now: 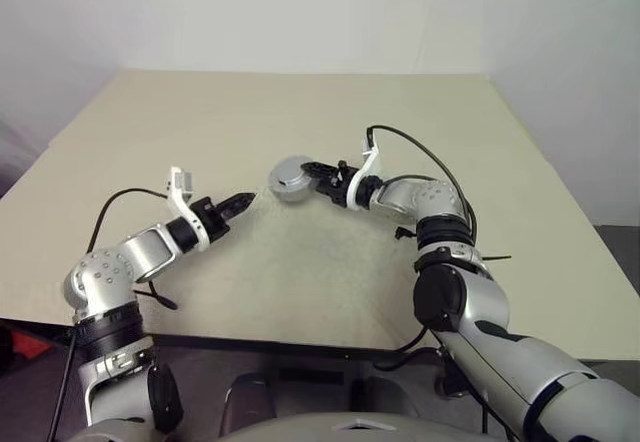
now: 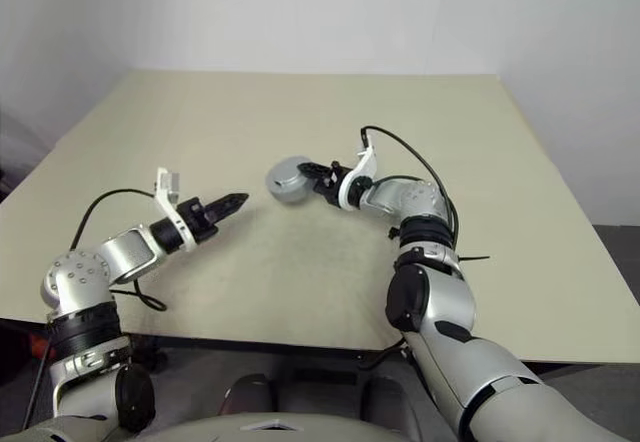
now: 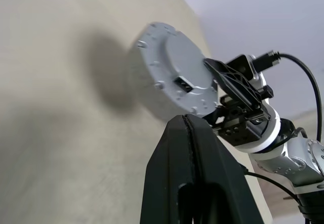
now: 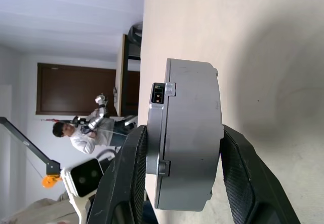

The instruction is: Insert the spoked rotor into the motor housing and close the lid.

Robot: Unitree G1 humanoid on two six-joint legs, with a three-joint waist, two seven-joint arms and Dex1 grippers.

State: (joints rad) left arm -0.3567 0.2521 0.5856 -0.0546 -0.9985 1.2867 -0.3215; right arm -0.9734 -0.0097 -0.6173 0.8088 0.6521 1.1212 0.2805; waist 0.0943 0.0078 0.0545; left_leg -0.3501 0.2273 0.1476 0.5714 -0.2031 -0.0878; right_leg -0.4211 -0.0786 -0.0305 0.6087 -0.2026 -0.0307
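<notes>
My right gripper [image 1: 310, 172] is shut on the rim of a thick round grey motor housing [image 1: 288, 177] and holds it tilted on edge just over the table's middle. Its two black fingers [image 4: 126, 173] clamp the flat sides. A seam runs around the casing [image 4: 190, 133] where the lid sits against it. One flat face [image 3: 167, 77] shows screws and a small black socket. The spoked rotor is hidden. My left gripper [image 1: 245, 202] is shut and empty, a short way to the left of the housing and pointing at it.
The beige table [image 1: 300, 292] stretches wide on all sides, with its front edge near my arms. Cables loop off both wrists. In the right wrist view a person [image 4: 76, 133] sits far off beyond the table.
</notes>
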